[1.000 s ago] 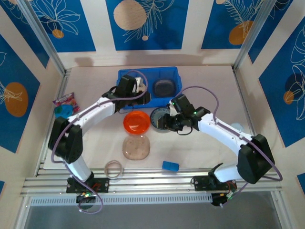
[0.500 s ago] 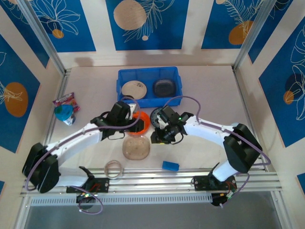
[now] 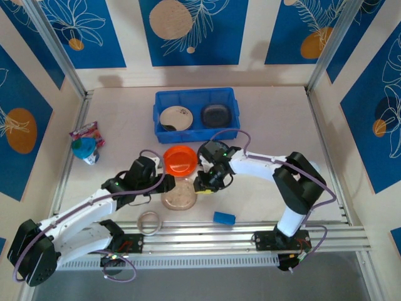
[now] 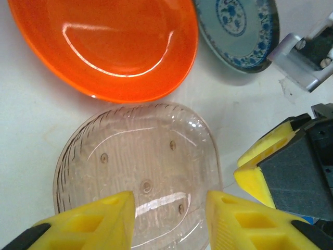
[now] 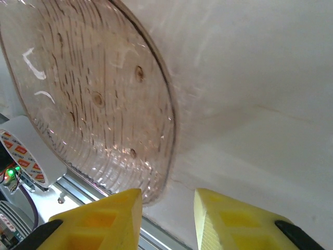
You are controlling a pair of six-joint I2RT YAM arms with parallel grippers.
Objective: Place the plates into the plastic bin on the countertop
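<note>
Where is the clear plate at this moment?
In the top view, the clear plate lies on the countertop near its front edge, just in front of the orange plate, with the blue block to its right.

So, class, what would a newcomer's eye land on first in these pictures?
Probably the bright orange plate at the countertop's centre, with the blue plastic bin behind it holding a beige plate and a black plate. Next, the left end effector and the right end effector, both open, at opposite edges of the clear plate in front.
</note>
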